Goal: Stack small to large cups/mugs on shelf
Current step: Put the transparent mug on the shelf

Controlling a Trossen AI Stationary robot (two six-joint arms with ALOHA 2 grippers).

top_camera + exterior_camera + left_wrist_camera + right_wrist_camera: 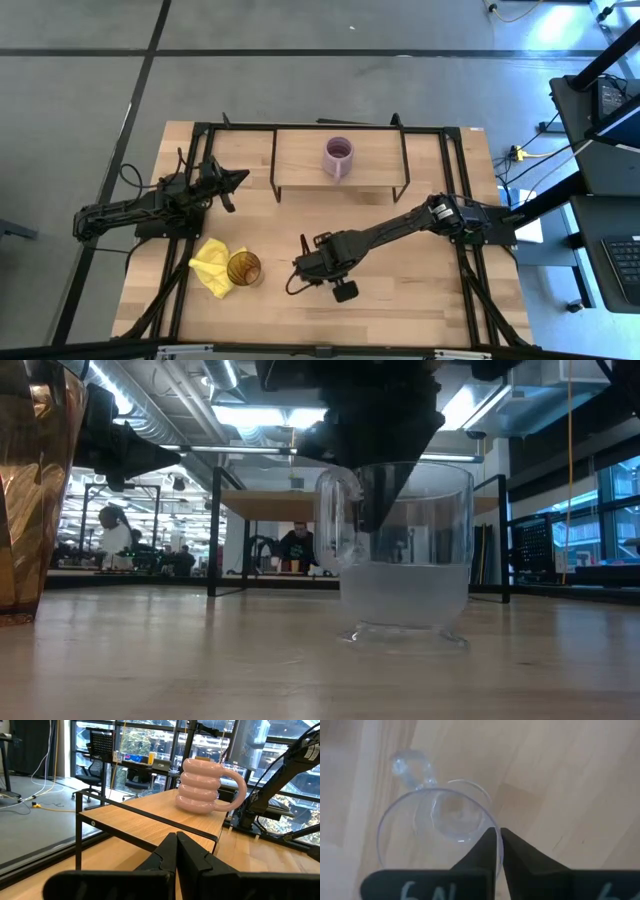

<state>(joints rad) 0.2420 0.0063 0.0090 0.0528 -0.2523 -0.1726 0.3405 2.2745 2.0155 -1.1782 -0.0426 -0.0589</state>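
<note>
A small clear glass cup (405, 560) with a handle (410, 767) stands on its base on the wooden table, near the middle front. My right gripper (496, 831) comes down on it from above and is shut on its rim. A purple ribbed mug (338, 158) stands on the low wooden shelf (300, 160) at the back. An amber ribbed tumbler (243, 268) stands upright at the front left, beside a yellow cloth (210, 262). My left gripper (243, 178) waits shut, level, to the left of the shelf, holding nothing. My right gripper pinches the glass cup's rim wall (487, 822) on the side away from the handle, one finger inside the cup (375, 500) and one outside. The fingers point straight down. The cup stands upright with its base (405, 638) on the table.
The shelf's black wire legs (276, 190) stand on the table between the two arms. The amber tumbler (25, 490) and yellow cloth lie to the left of the glass cup. Bare wood lies between the cup and the shelf's front edge.
</note>
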